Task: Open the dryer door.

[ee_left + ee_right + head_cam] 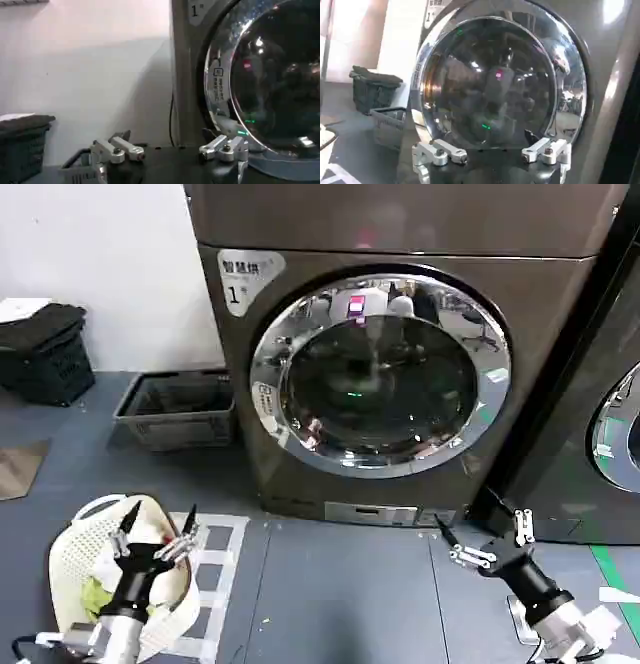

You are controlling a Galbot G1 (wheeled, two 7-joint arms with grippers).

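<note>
The bronze-grey machine (400,364) stands upright against the white wall (100,254) and carries a white "1" label (240,279) at its upper corner on the robot's left. The dryer door (290,424) sits centred on its front, shut flush: a wide chrome rim around dark glass. A darker machine (600,434) stands just beside it on the robot's right.

On the grey floor, a black crate (45,354) rests by the wall. A grey wire basket (180,409) lies next to the machine's base. A white laundry basket (75,534) sits low on the robot's left.

The left gripper (155,534) hangs above the white laundry basket, fingers spread, holding nothing. The right gripper (490,534) is positioned low, near the machine's lower right corner, fingers spread and empty, apart from the door.
</note>
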